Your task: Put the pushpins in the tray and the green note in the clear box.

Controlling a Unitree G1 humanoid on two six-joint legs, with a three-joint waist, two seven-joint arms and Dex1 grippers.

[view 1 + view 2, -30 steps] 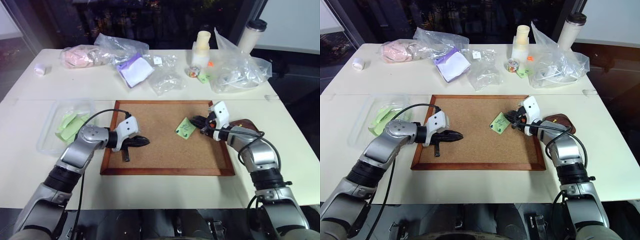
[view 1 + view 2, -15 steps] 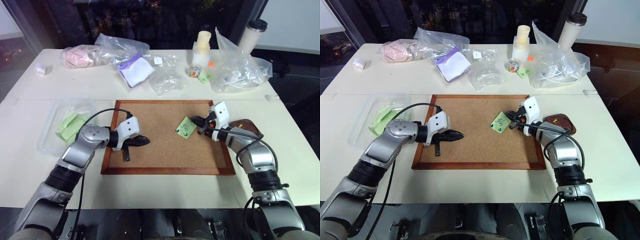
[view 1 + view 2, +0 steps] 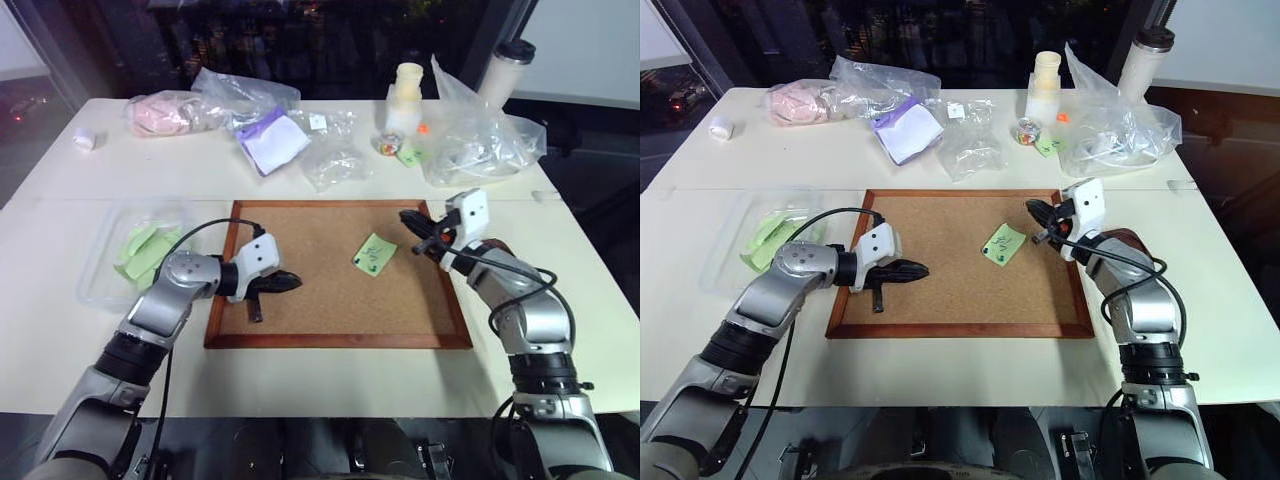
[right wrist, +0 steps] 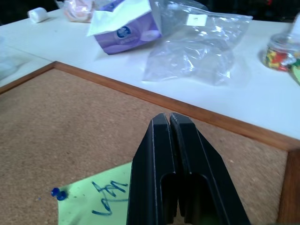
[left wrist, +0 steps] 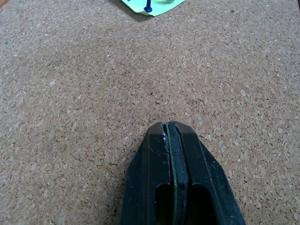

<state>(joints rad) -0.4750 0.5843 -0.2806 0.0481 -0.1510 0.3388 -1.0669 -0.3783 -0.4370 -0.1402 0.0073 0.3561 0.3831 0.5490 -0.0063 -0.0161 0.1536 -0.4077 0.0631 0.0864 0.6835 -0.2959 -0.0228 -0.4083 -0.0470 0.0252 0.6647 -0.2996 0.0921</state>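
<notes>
Pushpins first: one tiny blue-headed pushpin (image 4: 56,192) sits at the lower-left corner of the small light green square paper note (image 3: 374,253), pinning it to the cork; I can't tell if any other pin is left on it. Green note lies flat on the right half of the big wood-framed corkboard (image 3: 300,320), turned like a diamond, dark scribble on it, pinned corner towards my left side.

Right gripper (image 3: 407,219) hangs above the board just right of the note and a bit behind it, apart from it, pointing across towards my left. Jaws shut tight, pads together; whether a pin is pinched between them I can't tell. So note and pin lie ahead of and below these jaws, pin on the far side of the note from them.

Left gripper (image 3: 290,282) rests low over the cork on the left half, jaws shut on nothing, tip aimed right, straight at the pin end of the note but well apart from it.

Judgement: right arm is nearer the note; left arm has the open line to the pinned corner.

Small glossy dark brown oblong tray (image 3: 1128,240) is on the surface off the board's right edge, mostly hidden behind my right forearm. Shallow clear plastic box (image 3: 135,250), with pale green slips inside, is on the surface left of the board, beside my left arm.
</notes>
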